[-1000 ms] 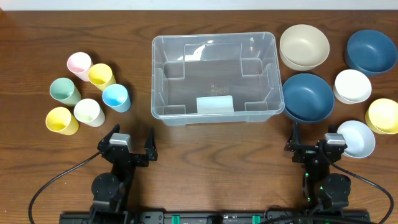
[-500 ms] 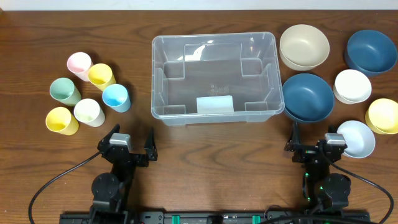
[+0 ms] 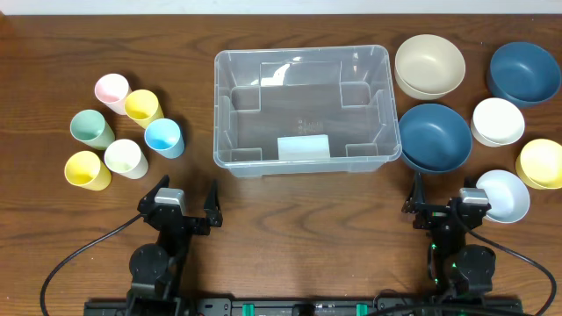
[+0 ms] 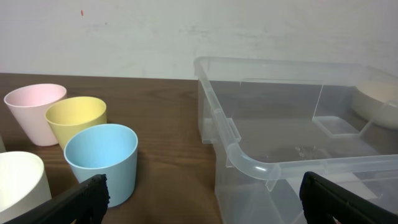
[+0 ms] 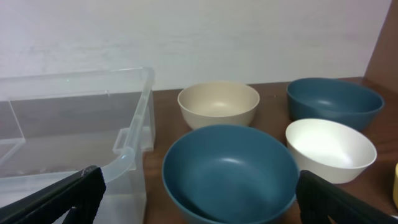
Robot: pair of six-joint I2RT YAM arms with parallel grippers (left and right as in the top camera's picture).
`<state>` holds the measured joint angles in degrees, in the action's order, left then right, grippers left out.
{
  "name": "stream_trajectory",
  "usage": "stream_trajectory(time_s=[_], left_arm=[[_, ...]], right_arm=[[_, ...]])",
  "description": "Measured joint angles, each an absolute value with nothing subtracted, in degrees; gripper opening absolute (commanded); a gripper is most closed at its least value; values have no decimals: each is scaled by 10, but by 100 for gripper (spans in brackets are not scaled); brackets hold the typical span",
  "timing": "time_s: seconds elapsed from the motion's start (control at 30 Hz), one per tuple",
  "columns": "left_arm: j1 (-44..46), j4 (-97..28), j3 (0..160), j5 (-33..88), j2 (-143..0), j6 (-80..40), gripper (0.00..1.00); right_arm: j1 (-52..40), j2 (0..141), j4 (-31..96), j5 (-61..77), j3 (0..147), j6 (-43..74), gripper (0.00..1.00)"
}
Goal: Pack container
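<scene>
The clear plastic container stands empty at the table's centre, a pale label on its near wall; it also shows in the left wrist view and the right wrist view. My left gripper rests open near the front edge, below the container's left corner, its fingertips spread wide with nothing between them. My right gripper rests open just in front of a dark blue bowl, the same dark blue bowl at the lower middle of its wrist view.
Several pastel cups stand left of the container: pink, yellow, green, blue, white, yellow. Right of it are bowls: beige, dark blue, white, yellow, pale blue.
</scene>
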<state>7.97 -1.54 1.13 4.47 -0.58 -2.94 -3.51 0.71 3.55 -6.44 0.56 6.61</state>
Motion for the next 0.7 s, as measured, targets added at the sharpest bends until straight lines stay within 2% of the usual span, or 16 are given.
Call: stream_trajectory(time_s=[0.17, 0.33, 0.57, 0.7], left_arm=[[80, -15, 11, 45, -6, -29, 98], [80, -16, 11, 44, -6, -29, 98], [80, -16, 11, 44, -6, -29, 98], [80, -16, 11, 44, -6, -29, 98]], right_arm=[[-35, 10, 95, -64, 64, 90, 99], [-35, 58, 159, -64, 235, 100, 99], [-35, 279, 323, -60, 517, 100, 99], [-34, 449, 466, -49, 684, 100, 99]])
